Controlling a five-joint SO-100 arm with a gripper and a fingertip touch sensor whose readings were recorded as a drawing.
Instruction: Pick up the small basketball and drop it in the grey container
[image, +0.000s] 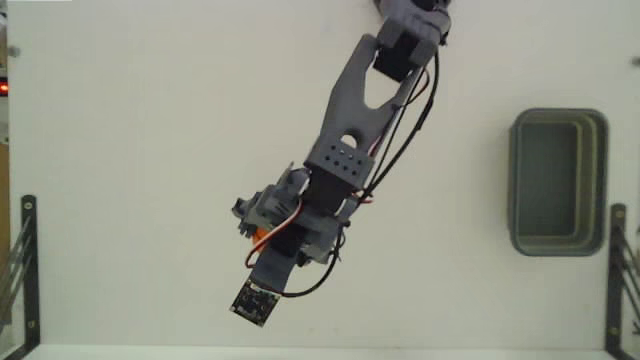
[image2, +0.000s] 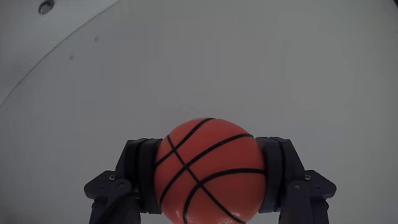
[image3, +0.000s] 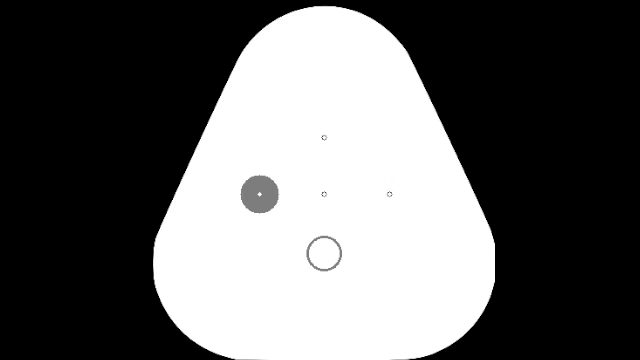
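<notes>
The ball (image2: 210, 171) sits right between the two fingers (image2: 140, 171) of the gripper (image2: 210, 180). In the wrist view one finger presses on each side of it, at its widest part, so the gripper is closed around the ball and holding it. In the fixed view the ball is mostly hidden under the arm; only a bit of orange peeks out near the gripper (image: 268, 238).

The ball looks small and round, so it is probably light. Its skin looks smooth and a little shiny, so it could be slippery. A round thing can pop out if it is pinched too high or too low. The best place to hold it is across the middle, with one finger on each side, and that is how it seems to be held now. It may be a bit squishy, which would help the fingers grip, but I cannot tell that for sure.

The tub (image: 557, 182) is well away from the gripper, off to the right side in the fixed view, on the white bench (image: 150, 120). It is open on top and much longer than the ball, so dropping the ball in should be easy once the gripper is above it.
</notes>
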